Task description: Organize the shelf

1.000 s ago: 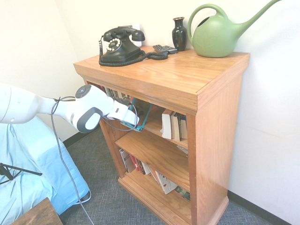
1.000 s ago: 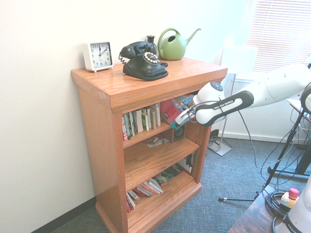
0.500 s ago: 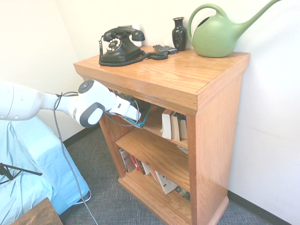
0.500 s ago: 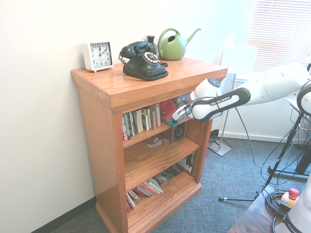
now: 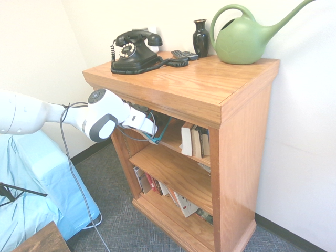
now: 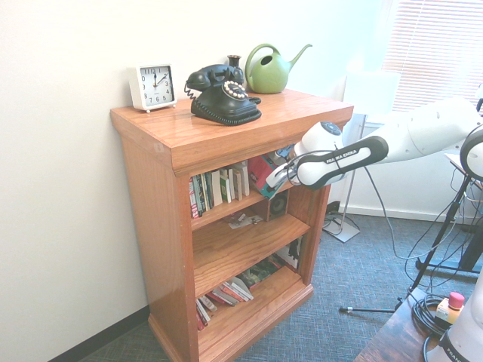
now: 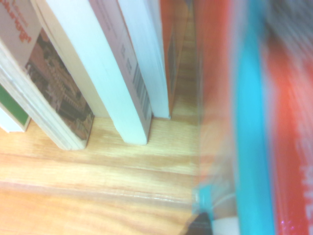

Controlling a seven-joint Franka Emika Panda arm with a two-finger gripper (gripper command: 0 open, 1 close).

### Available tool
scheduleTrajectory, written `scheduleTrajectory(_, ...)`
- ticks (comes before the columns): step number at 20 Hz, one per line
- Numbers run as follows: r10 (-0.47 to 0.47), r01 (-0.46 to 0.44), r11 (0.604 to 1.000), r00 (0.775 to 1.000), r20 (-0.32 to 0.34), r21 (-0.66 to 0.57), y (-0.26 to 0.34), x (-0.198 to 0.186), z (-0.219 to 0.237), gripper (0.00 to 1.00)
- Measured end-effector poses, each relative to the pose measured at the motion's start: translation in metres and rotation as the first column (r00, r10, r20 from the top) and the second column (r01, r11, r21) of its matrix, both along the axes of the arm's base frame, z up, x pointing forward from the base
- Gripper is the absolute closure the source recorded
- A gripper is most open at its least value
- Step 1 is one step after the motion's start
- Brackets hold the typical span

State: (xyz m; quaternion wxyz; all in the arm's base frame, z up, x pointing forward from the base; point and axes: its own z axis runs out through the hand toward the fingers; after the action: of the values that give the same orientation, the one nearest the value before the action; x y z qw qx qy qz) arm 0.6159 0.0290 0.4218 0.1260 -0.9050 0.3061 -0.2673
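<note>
Books stood on the top inner board of the shelf [image 5: 210, 94], the oak bookcase against the wall in the first exterior view, and the arm reached in from the left so that the claw [image 5: 155, 137] sat just under the overhanging top. A red and teal book [image 5: 160, 128] leaned there at the claw's tip, tilted, probably because it was being stood up toward the upright white books [image 5: 191, 140] further right. Whether the fingers gripped it or had just let go could not be told from this side.

From the second exterior view the arm came in from the right, and the claw [image 6: 273, 181] met the red book [image 6: 262, 172], which slanted against the row of upright books [image 6: 219, 188]. The fingers were hidden behind the hand. On the shelf's top the black telephone [image 6: 223, 94], clock [image 6: 152, 87] and green watering can [image 6: 269, 69] stood well apart from the work.

In the wrist view, pale books [image 7: 122, 73] stood upright on the board, with the blurred red and teal cover [image 7: 274, 122] very close.
</note>
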Motion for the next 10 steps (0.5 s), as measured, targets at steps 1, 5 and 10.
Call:
scheduleTrajectory(1,0.0,0.0,1.0,1.0,0.0,0.0,0.0,0.0,0.0,0.0)
scheduleTrajectory(5,0.003,-0.003,1.0,1.0,0.0,-0.006,-0.001,-0.001,0.0,0.0)
scheduleTrajectory(10,0.02,-0.021,0.999,1.0,-0.005,-0.046,-0.003,-0.015,0.003,0.0)
